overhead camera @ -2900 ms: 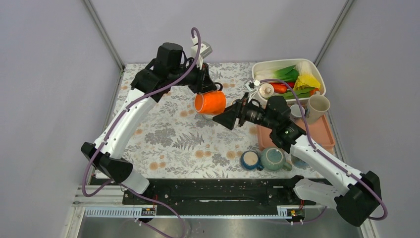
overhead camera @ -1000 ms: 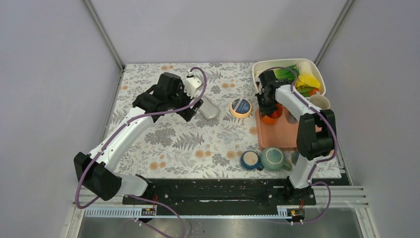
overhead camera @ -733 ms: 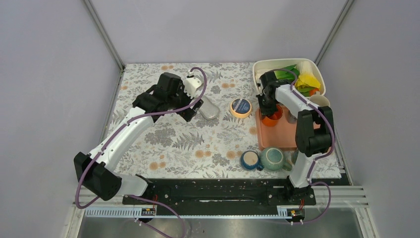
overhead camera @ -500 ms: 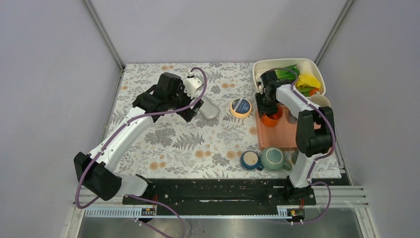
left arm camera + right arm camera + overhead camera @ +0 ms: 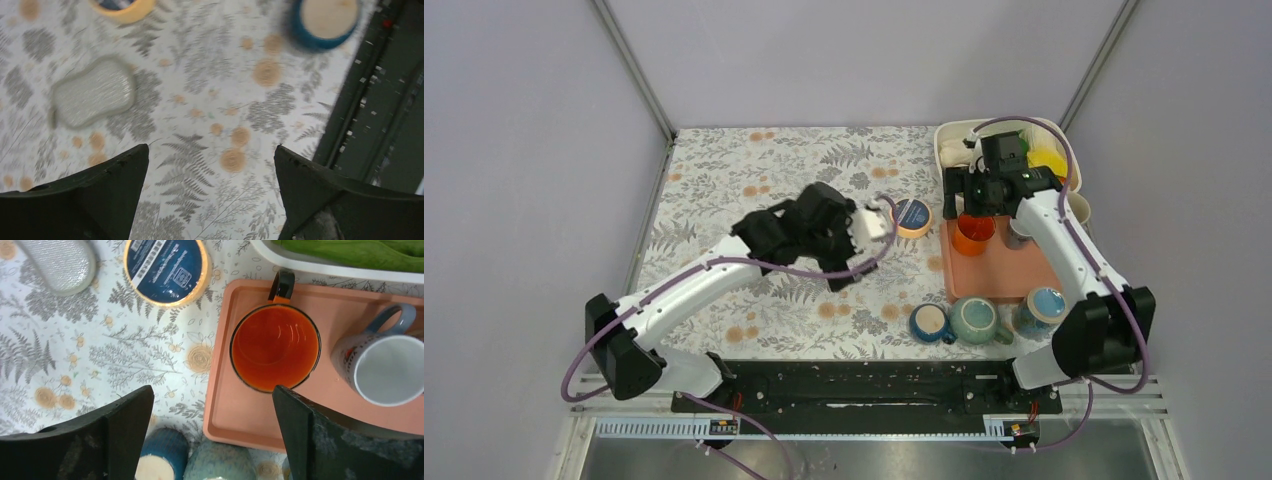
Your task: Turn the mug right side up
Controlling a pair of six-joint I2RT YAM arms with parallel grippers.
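Note:
The orange mug (image 5: 973, 235) stands upright on the pink tray (image 5: 999, 278), its mouth facing up. In the right wrist view the orange mug (image 5: 275, 347) shows its hollow inside, with its dark handle (image 5: 283, 285) pointing toward the white bin. My right gripper (image 5: 982, 200) (image 5: 210, 390) hangs above the mug, open and holding nothing. My left gripper (image 5: 844, 268) (image 5: 211, 147) is open over the floral tablecloth in the middle of the table, with nothing between its fingers.
A grey-white mug (image 5: 385, 367) stands upright beside the orange one. A blue-lidded round tin (image 5: 911, 216), a silvery pad (image 5: 94, 97), a blue mug (image 5: 930, 322) and a teal mug (image 5: 974, 320) lie on the cloth. The white bin (image 5: 952, 135) holds vegetables.
The right gripper has opened, let go of the orange mug on the tray and lifted above it. The left arm has swung from the back left toward the table's middle.

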